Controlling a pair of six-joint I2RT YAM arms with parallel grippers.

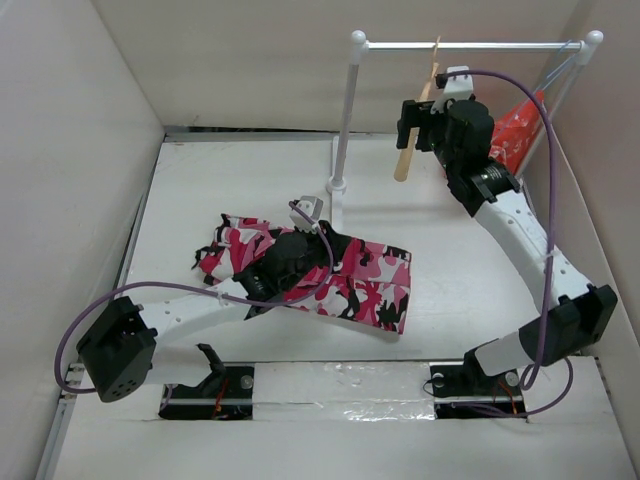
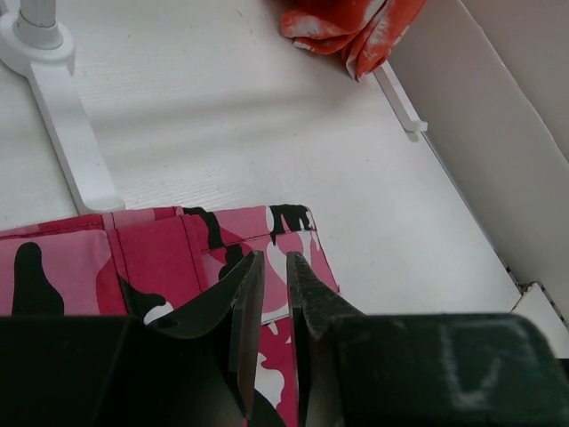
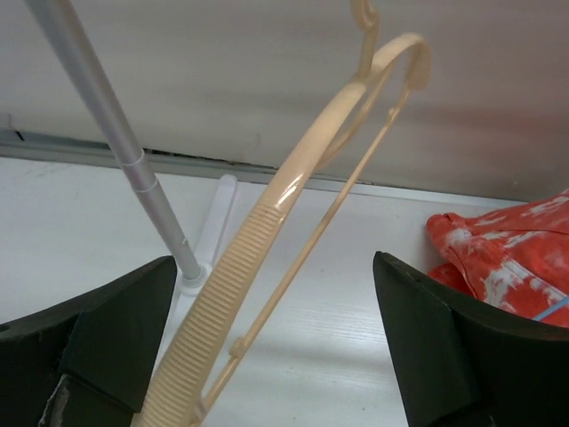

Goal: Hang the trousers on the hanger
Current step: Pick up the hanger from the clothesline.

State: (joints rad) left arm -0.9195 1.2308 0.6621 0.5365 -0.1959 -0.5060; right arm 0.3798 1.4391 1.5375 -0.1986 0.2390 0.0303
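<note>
The camouflage trousers lie crumpled flat on the table in the top view. My left gripper is held well above them; in the left wrist view its jaws stand a narrow gap apart above the pink cloth, and no fold shows pinched between them. The pale beige hanger hangs by its hook from the white rail. My right gripper is up beside it, wide open. In the right wrist view the hanger passes between the spread fingers without touching them.
A red-orange cloth hangs from the rail at the back right by the wall, also seen from the wrists. The rail's left post and its foot stand just behind the trousers. White walls enclose the table.
</note>
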